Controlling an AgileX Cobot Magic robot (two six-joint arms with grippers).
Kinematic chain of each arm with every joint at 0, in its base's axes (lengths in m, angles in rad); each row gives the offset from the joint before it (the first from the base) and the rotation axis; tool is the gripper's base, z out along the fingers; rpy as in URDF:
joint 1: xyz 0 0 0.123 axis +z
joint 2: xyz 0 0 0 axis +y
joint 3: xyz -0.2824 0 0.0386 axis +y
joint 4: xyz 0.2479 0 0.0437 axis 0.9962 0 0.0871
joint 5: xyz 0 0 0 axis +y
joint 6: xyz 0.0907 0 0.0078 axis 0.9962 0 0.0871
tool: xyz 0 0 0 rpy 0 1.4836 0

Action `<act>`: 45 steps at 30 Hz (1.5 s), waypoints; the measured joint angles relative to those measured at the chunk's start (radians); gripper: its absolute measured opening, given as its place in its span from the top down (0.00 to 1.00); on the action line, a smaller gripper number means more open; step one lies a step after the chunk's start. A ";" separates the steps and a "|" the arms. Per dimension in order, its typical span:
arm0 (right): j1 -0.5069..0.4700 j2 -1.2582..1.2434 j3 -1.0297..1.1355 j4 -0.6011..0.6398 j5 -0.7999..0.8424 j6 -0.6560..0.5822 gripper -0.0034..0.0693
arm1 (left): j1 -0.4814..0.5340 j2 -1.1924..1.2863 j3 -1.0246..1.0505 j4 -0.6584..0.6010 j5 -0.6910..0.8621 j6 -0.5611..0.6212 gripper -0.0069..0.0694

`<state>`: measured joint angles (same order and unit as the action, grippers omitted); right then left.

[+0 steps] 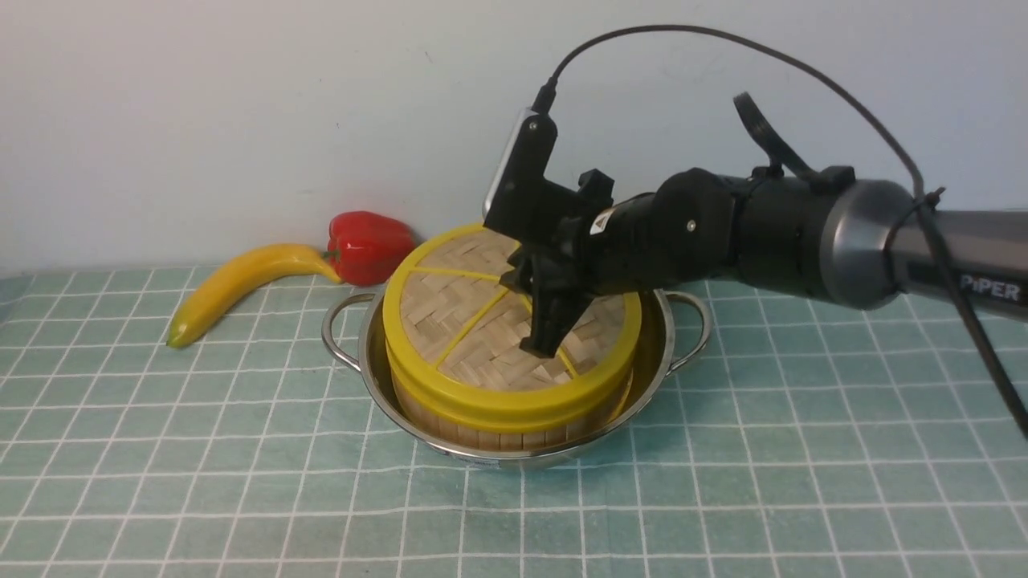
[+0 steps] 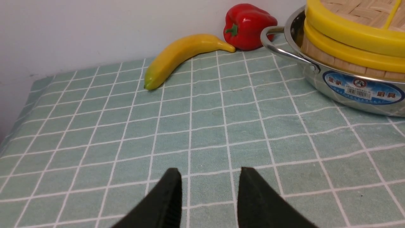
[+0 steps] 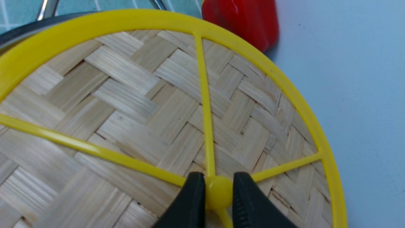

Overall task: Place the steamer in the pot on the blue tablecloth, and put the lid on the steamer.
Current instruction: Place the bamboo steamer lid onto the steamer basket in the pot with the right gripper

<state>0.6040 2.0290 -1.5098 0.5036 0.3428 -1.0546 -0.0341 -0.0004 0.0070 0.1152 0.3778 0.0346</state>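
While your R gripper (image 3: pixel 218 177) is clamped on the centre knob (image 3: pixel 219 193) of the lid (image 1: pixel 466 313), that lid sits atop the steamer (image 1: pixel 482 437), which is inside the pot (image 1: pixel 376 377) near the back edge of the blue tablecloth (image 1: pixel 241 482). L gripper (image 2: pixel 210 177) hangs w/ jaws apart over the cloth, left of the pot.

Front camera faces the wall (image 1: pixel 241 120). Left wrist camera looks low across the cloth (image 2: pixel 158 126); right wrist camera sits close above the lid (image 3: pixel 126 104), shared by all.
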 joint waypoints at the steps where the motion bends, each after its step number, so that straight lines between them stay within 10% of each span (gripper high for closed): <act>1: 0.000 0.000 0.000 0.000 0.000 0.000 0.79 | 0.000 0.000 0.000 0.000 0.000 0.000 0.59; 23: 0.000 0.000 0.000 0.031 0.002 0.004 0.95 | 0.000 0.000 0.000 0.000 0.000 0.000 0.59; 45: 0.000 0.001 0.000 0.109 -0.002 0.235 0.65 | 0.000 0.000 0.000 0.000 0.000 -0.001 0.59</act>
<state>0.6040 2.0298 -1.5098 0.6130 0.3404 -0.8193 -0.0341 -0.0004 0.0070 0.1152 0.3778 0.0337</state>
